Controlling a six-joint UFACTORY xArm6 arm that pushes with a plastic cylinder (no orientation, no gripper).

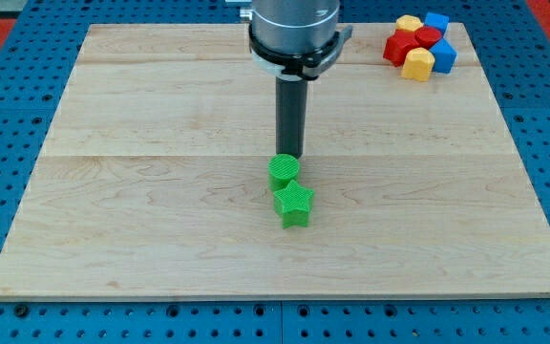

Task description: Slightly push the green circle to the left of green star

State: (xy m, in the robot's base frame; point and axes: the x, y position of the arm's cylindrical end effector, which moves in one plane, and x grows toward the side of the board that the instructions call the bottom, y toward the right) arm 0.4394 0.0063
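- Green circle (284, 171): ribbed plastic cylinder, mid-worktop, touching the green star at its 11 o'clock.
- Green star (293, 204): ribbed, five-pointed, nearest item.
- My tip (290, 155): dark rod, no hand; just beyond circle at 12 o'clock.
- Risk: a push from there could shove the star too.
- Worktop (141, 220): pale wood planks.
- Red, yellow, blue blocks (419, 47): cluster at 2 o'clock.
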